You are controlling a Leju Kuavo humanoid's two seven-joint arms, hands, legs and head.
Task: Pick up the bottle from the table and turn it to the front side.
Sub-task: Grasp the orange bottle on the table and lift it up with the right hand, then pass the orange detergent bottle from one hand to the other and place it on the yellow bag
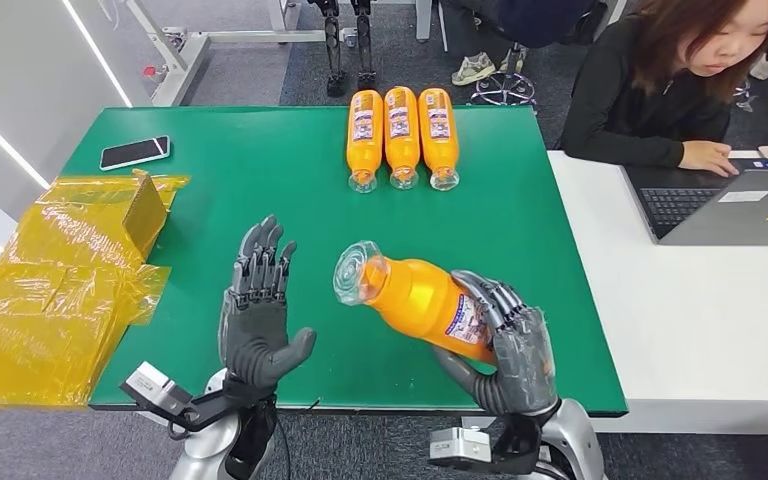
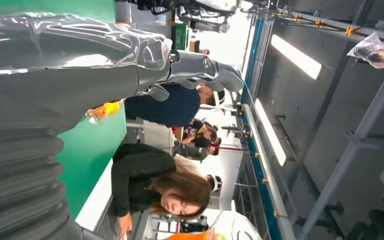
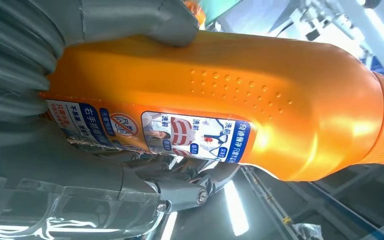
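My right hand (image 1: 505, 345) grips an orange bottle (image 1: 420, 297) by its lower body, lifted above the green table (image 1: 260, 190) near the front edge. The bottle tilts with its clear cap toward the left and toward me, and its blue and white label (image 1: 465, 316) faces right. Close up, the bottle (image 3: 240, 105) lies across my right hand (image 3: 105, 195), label (image 3: 180, 132) toward the fingers. My left hand (image 1: 258, 310) stands upright to the bottle's left, fingers apart, palm toward the bottle, holding nothing. Its grey cover and fingers (image 2: 80, 65) show close up.
Three more orange bottles (image 1: 401, 137) lie side by side at the table's far middle. A phone (image 1: 134, 152) lies at the far left, yellow plastic wrap with a box (image 1: 70, 270) at the left edge. A person (image 1: 680, 80) works at a laptop (image 1: 740, 205) on the white table at the right.
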